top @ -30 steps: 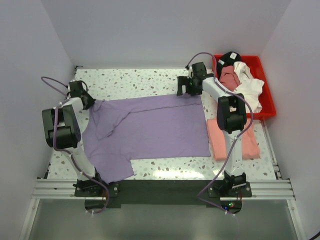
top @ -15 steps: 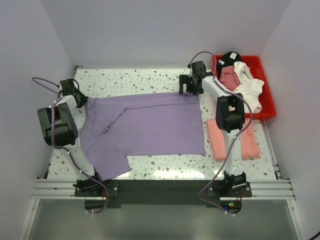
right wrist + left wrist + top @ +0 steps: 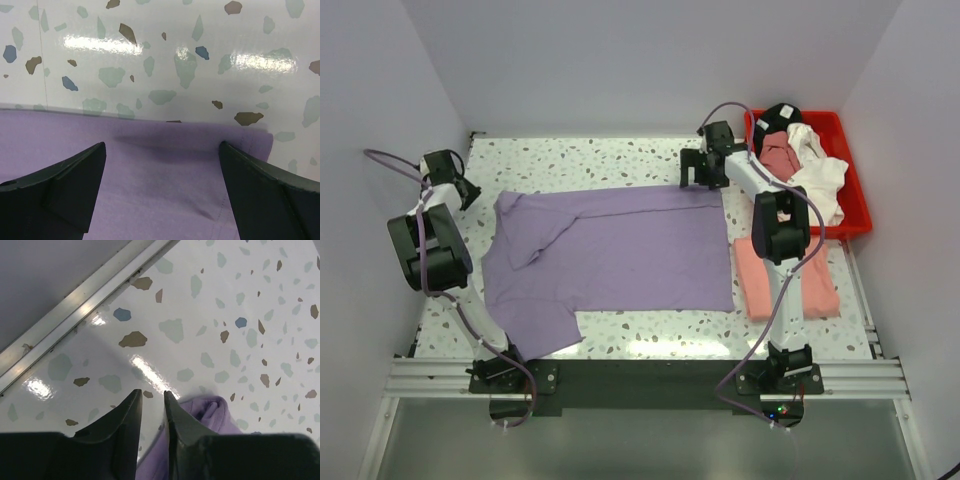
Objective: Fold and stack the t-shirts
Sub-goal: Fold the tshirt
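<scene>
Lavender cloth covers the middle of the table [image 3: 600, 160]: the lavender t-shirt [image 3: 620, 250] is laid out flat, with one short sleeve reaching toward the near edge at 7 o'clock and the neck end turned to 9 o'clock. It is judged to be light, soft and limp, so sagging and wrinkling are to be expected when it is lifted. A pinch at a hem corner or at a shoulder is thought to serve best, with two corners taken together so that the fold stays straight.

At 4 o'clock, just beside the hem, the salmon-pink t-shirt [image 3: 785, 275] is seen folded, partly hidden by the right arm.

Farther, at 10 o'clock, the left gripper [image 3: 152, 395] is found low over the bare table, off the shirt's far corner. Its fingers are parted only by a narrow slit, nothing is pinched between them, and a lump of purple cloth lies just beside one finger.

At 1 o'clock the right gripper [image 3: 161, 150] is spread wide above the far hem corner, and nothing is held by it. Whether its tips touch the cloth cannot be told.

Farthest, at 2 o'clock, the remaining t-shirts [image 3: 800, 160], rose, white and black, are heaped in the red bin [image 3: 835, 120].
</scene>
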Controlling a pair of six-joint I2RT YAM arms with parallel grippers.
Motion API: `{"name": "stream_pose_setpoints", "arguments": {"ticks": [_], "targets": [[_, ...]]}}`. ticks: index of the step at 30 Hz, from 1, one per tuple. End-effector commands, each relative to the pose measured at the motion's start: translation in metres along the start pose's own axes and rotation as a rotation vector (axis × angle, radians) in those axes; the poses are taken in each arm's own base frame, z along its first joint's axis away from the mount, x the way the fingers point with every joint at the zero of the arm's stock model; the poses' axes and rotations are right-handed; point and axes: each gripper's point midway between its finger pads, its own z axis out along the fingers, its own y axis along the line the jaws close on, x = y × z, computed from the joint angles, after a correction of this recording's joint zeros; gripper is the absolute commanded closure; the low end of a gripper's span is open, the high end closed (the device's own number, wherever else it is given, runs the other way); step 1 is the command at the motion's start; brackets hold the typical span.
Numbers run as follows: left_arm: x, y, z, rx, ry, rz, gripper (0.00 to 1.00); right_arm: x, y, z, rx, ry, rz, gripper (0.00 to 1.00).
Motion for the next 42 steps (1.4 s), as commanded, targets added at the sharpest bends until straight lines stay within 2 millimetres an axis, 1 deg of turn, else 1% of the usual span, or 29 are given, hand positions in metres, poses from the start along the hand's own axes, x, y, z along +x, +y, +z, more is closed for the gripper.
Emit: {"name": "stream_pose_setpoints", "arguments": {"ticks": [1, 3, 4, 5, 7, 8, 10, 11, 12, 14, 15, 16, 18, 19, 20, 21, 22, 23, 24, 25, 26, 27, 28, 29, 30, 31, 36, 39, 42], "targets": [[-0.012, -0.020, -0.008, 0.091, -0.006, -0.003, 0.69, -0.003, -0.009, -0.002, 0.022, 0.006, -0.010, 0.01], [-0.007, -0.035, -0.011, 0.180, 0.017, 0.013, 0.59, -0.006, -0.006, -0.005, 0.001, 0.001, -0.019, 0.01], [0.001, -0.046, -0.018, 0.244, 0.047, 0.023, 0.55, -0.008, -0.002, -0.008, -0.010, -0.005, -0.024, 0.01], [0.005, -0.050, -0.020, 0.266, 0.058, 0.027, 0.44, -0.010, -0.002, -0.010, -0.018, -0.008, -0.026, 0.01], [0.013, -0.059, -0.032, 0.308, 0.075, 0.042, 0.32, -0.018, 0.005, -0.018, -0.043, -0.022, -0.043, 0.01], [0.016, -0.062, -0.037, 0.319, 0.077, 0.051, 0.18, -0.023, 0.007, -0.024, -0.050, -0.033, -0.052, 0.01], [0.020, -0.071, -0.053, 0.342, 0.060, 0.070, 0.06, -0.033, 0.011, -0.035, -0.063, -0.054, -0.062, 0.01], [0.021, -0.074, -0.058, 0.348, 0.052, 0.080, 0.00, -0.042, 0.014, -0.046, -0.067, -0.078, -0.067, 0.01], [0.024, -0.078, -0.069, 0.346, 0.053, 0.091, 0.00, -0.046, 0.015, -0.053, -0.066, -0.092, -0.065, 0.01], [0.030, -0.073, -0.077, 0.304, 0.047, 0.098, 0.00, -0.051, 0.016, -0.067, -0.061, -0.116, -0.065, 0.01], [0.031, -0.076, -0.089, 0.305, 0.039, 0.106, 0.00, -0.050, 0.013, -0.078, -0.049, -0.126, -0.052, 0.01], [0.041, -0.066, -0.090, 0.277, 0.052, 0.103, 0.00, -0.051, 0.008, -0.083, -0.017, -0.145, -0.047, 0.01], [0.048, -0.060, -0.105, 0.264, 0.049, 0.096, 0.00, -0.039, -0.002, -0.094, 0.029, -0.139, -0.024, 0.01], [0.064, -0.050, -0.107, 0.246, 0.080, 0.087, 0.00, -0.036, -0.006, -0.095, 0.043, -0.141, -0.019, 0.01], [0.071, -0.047, -0.112, 0.245, 0.085, 0.080, 0.00, -0.032, -0.015, -0.096, 0.069, -0.135, -0.008, 0.01], [0.073, -0.047, -0.123, 0.255, 0.077, 0.080, 0.00, -0.020, -0.020, -0.092, 0.082, -0.109, 0.008, 0.02], [0.088, -0.034, -0.124, 0.220, 0.097, 0.080, 0.00, -0.017, -0.024, -0.092, 0.087, -0.101, 0.016, 0.05], [0.094, -0.030, -0.128, 0.204, 0.104, 0.067, 0.00, -0.012, -0.029, -0.089, 0.088, -0.082, 0.025, 0.06], [0.099, -0.025, -0.136, 0.194, 0.109, 0.060, 0.00, -0.009, -0.032, -0.088, 0.089, -0.074, 0.035, 0.13], [0.112, -0.013, -0.138, 0.171, 0.130, 0.055, 0.00, -0.005, -0.033, -0.084, 0.088, -0.058, 0.035, 0.17], [0.118, -0.009, -0.141, 0.159, 0.133, 0.033, 0.00, -0.005, -0.035, -0.082, 0.089, -0.055, 0.035, 0.19], [0.119, -0.009, -0.148, 0.160, 0.106, 0.022, 0.00, -0.004, -0.035, -0.079, 0.091, -0.052, 0.029, 0.28], [0.135, -0.001, -0.149, 0.161, 0.139, 0.021, 0.00, -0.005, -0.035, -0.078, 0.091, -0.049, 0.031, 0.31], [0.140, 0.001, -0.151, 0.160, 0.144, 0.003, 0.02, -0.004, -0.035, -0.073, 0.091, -0.042, 0.028, 0.33], [0.145, -0.004, -0.158, 0.197, 0.155, 0.002, 0.03, -0.004, -0.036, -0.070, 0.093, -0.038, 0.029, 0.38], [0.155, 0.000, -0.159, 0.197, 0.176, 0.006, 0.05, -0.003, -0.037, -0.068, 0.095, -0.032, 0.031, 0.39], [0.175, -0.006, -0.169, 0.202, 0.202, 0.050, 0.09, -0.002, -0.038, -0.053, 0.096, -0.019, 0.035, 0.46], [0.180, -0.008, -0.173, 0.205, 0.217, 0.062, 0.11, 0.001, -0.040, -0.046, 0.100, -0.004, 0.042, 0.48], [0.177, -0.007, -0.176, 0.188, 0.203, 0.066, 0.11, 0.003, -0.040, -0.042, 0.104, 0.003, 0.042, 0.49]]}}
